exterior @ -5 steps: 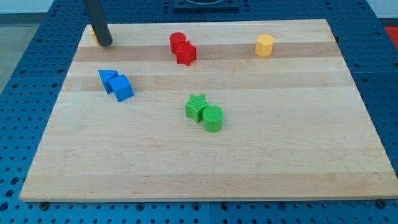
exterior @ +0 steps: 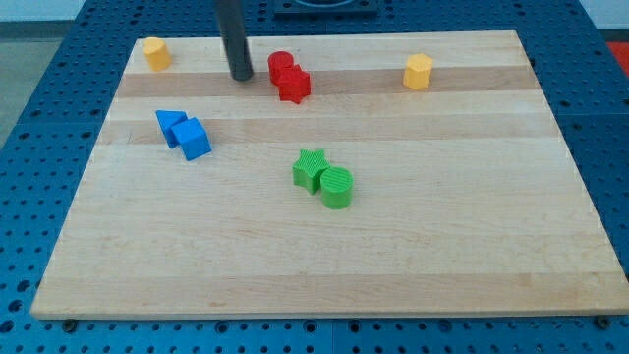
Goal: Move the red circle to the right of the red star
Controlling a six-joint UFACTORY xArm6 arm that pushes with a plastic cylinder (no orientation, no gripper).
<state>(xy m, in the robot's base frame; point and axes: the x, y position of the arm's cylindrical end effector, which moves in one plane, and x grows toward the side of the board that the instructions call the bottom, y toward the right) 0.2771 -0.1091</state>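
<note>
The red circle (exterior: 280, 64) sits near the view's top centre of the wooden board (exterior: 314, 246), touching the red star (exterior: 294, 85), which lies just below and to its right. My tip (exterior: 242, 74) rests on the board a short way to the left of the red circle, apart from it.
A yellow block (exterior: 155, 52) is at the top left corner and a yellow hexagon-like block (exterior: 418, 72) at the top right. Two blue blocks (exterior: 184, 133) touch at the left. A green star (exterior: 312, 168) and a green circle (exterior: 337, 187) touch at the centre.
My tip has moved to the right from beside the top-left yellow block to just left of the red circle. That yellow block now shows fully. No block has moved.
</note>
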